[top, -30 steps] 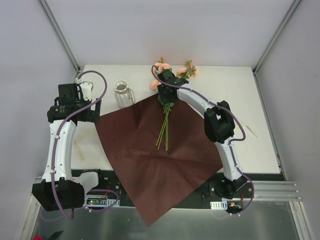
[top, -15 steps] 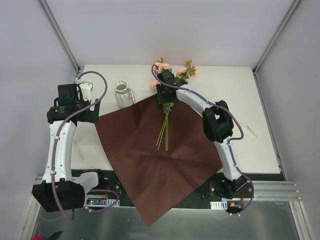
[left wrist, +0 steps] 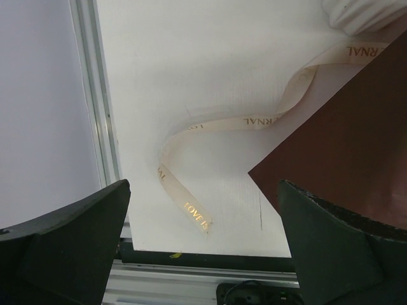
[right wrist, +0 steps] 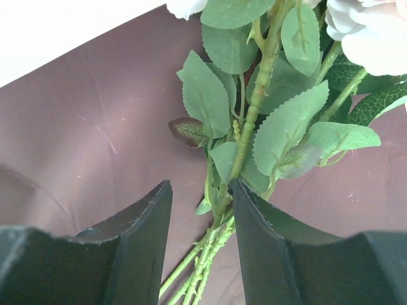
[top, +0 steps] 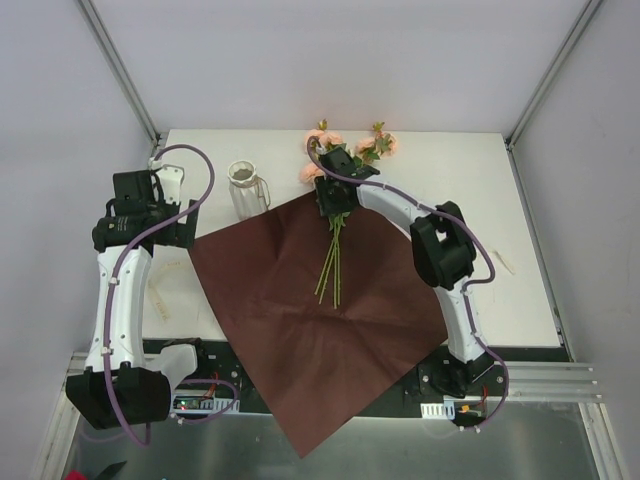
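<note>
Looking down from the top external view, the right gripper (top: 333,196) sits on the bouquet (top: 331,255) just below its pink blossoms. That spot looks chosen so the fingers meet tough stems rather than petals or leaves. The bouquet lies across the far corner of the brown paper (top: 300,340). Its long axis runs almost straight from the far side of the table (top: 470,170) toward the arm bases, with the blossoms pointing away past the paper's edge and the cut ends pointing near, angled slightly left. A glass jar (top: 245,186) stands just beside the paper's left edge, and the left gripper (top: 135,215) hangs well apart from the flowers. From the left wrist, that gripper's jaws are spread wide with nothing between them, above a cream ribbon (left wrist: 235,121) that curls over bare table next to the paper's corner. From the right wrist, the 2 fingers (right wrist: 137,244) stand close together with the green stems running between them, not pinched, while leaves fan out beyond the tips.
</note>
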Controlling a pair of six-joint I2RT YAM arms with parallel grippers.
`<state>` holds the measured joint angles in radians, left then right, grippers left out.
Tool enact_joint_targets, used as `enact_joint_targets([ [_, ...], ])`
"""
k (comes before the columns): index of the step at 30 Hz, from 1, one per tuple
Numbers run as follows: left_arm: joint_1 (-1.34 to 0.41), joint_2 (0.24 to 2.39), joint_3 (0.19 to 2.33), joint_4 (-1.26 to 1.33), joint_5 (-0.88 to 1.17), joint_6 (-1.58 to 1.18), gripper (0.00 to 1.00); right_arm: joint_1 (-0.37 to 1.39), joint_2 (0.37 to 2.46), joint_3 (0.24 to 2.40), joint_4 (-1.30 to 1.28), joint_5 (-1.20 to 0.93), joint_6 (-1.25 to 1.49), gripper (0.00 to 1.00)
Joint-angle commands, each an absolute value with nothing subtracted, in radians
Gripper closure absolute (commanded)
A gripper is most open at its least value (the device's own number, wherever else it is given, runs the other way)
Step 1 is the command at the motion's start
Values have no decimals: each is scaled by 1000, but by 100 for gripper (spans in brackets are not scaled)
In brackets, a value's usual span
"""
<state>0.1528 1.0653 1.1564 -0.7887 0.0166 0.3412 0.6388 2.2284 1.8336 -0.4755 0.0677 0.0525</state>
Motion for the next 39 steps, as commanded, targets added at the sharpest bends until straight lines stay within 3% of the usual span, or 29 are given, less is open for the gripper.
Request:
enact_joint_targets([
  [1,163,1045,1143,-775,6,354,1,638,2148,1828,-459,52,60,54],
  [10,164,1040,1127,-766,-20,373,1,634,2155,1839,-476,57,63,57],
  [18,166,1048,1118,-755,-15,370,1,632,2022,1740,-344,57,46,52],
  [39,175,1049,1121,-750,-15,390,1,603,2178,1802,-403,46,69,56],
])
